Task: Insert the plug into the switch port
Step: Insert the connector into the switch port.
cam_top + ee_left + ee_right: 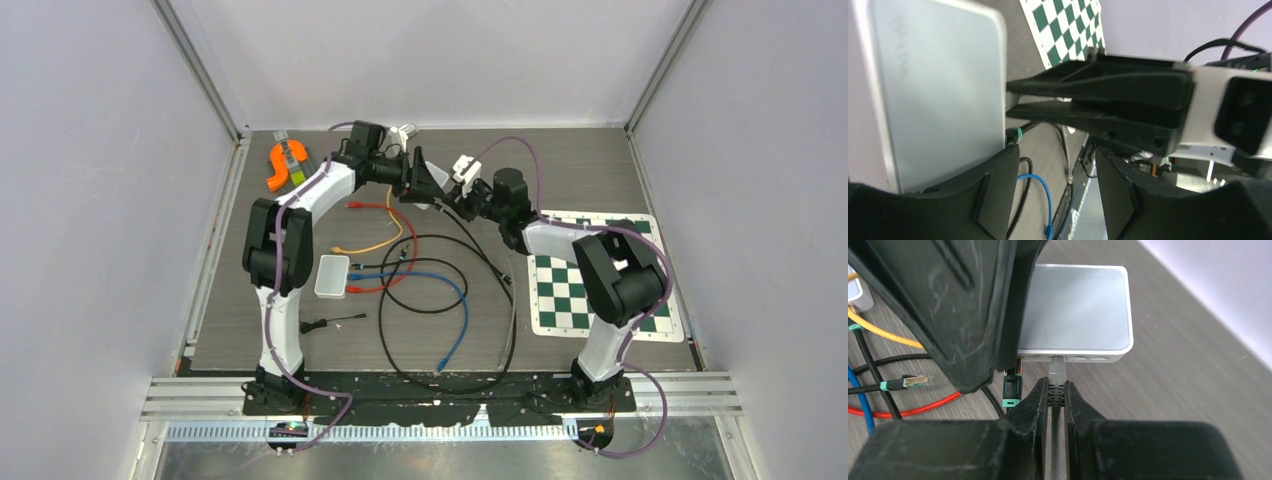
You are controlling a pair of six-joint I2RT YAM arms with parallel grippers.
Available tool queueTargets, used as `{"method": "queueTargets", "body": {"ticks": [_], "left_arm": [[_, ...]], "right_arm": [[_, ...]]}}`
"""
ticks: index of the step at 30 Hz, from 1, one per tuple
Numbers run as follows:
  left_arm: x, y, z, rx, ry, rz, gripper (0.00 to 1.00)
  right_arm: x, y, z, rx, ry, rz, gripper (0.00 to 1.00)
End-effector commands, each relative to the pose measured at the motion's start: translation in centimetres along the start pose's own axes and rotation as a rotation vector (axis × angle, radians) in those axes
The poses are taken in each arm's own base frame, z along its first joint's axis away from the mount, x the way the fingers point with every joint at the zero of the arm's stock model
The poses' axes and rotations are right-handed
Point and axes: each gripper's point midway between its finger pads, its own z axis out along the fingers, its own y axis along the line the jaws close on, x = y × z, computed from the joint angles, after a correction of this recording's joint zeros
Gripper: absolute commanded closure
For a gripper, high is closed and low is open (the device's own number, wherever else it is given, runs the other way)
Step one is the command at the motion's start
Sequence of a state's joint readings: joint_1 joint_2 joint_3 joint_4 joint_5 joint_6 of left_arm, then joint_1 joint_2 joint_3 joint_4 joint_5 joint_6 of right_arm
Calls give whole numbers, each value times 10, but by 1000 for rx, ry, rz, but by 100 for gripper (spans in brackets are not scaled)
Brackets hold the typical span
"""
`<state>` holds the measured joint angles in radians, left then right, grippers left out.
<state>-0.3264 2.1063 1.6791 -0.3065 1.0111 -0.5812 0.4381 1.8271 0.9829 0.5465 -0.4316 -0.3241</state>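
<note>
The grey switch [1078, 310] is in the air above the table, its port side facing my right gripper [1057, 390]. My right gripper is shut on the ribbed boot of the grey plug [1058, 371], whose tip sits at the mouth of a port. A black plug with a teal band [1013, 387] sits in the neighbouring port. My left gripper [1058, 195] is open, and one finger [948, 305] rests on the left part of the switch [938, 90]. In the top view both grippers, left [425, 185] and right [450, 200], meet at the far middle of the table.
Orange [883, 332], red [923, 407], blue [1040, 185] and black cables lie looped on the table. A second white box [332, 276] sits at the left. A green chessboard mat [600, 280] lies at the right. An orange object [288, 165] is at the far left.
</note>
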Motion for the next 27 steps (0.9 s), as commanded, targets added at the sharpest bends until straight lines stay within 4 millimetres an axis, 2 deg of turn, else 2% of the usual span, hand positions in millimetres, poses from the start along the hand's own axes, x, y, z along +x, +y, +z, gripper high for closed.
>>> {"method": "queueTargets", "body": {"ticks": [1, 6, 11, 17, 23, 27], "left_arm": [[9, -14, -20, 35, 24, -4, 40], [4, -19, -35, -5, -10, 31, 39], [2, -41, -48, -3, -41, 85, 38], [0, -34, -57, -102, -80, 120, 37], [-10, -54, -59, -23, -114, 124, 36], [-11, -74, -59, 88, -120, 108, 36]], "right_arm": [[-85, -18, -28, 46, -262, -106, 95], [-84, -19, -42, 52, -271, -109, 95], [-87, -22, -56, 71, -266, -128, 95], [-100, -15, -73, 66, -298, -147, 95], [-109, 4, -85, -9, -325, -143, 95], [-114, 13, -87, -53, -345, -133, 95]]}}
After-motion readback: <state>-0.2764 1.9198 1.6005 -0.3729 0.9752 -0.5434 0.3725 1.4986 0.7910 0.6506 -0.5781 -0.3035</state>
